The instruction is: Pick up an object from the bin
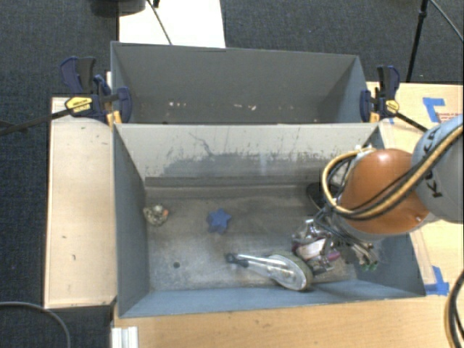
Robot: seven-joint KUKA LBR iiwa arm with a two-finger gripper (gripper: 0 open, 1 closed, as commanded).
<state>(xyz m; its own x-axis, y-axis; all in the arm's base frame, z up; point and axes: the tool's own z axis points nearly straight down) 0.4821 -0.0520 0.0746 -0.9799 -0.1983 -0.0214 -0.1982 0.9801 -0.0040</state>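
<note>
Okay, I've got the gripper point(317, 251) low in the front right corner of the bin point(239, 85), tucked under the arm's orange cover point(380, 191) and its looped cables point(341, 167). From up here I can't tell whether it's clenched or released. It's sitting right at the broad end of a silvery spoon-like utensil point(270, 266) that lies flat on the floor close to the front wall. The utensil's long axis runs nearly left to right, dipping a little toward the front on the right. Its thin handle end points left toward the middle of the bin, and its wide end is on the right, touching or just under the gripper. The bin floor is grey metal, scuffed and speckled, the back wall is streaked with scratches, and there's dark carpet point(43, 20) beyond the light wooden boards beside it. Further left, a small blue thing point(219, 220) and a small tan lump point(155, 214) lie well apart from everything. A dark round thing point(316, 193) sits behind the cables, near the back wall.
</note>
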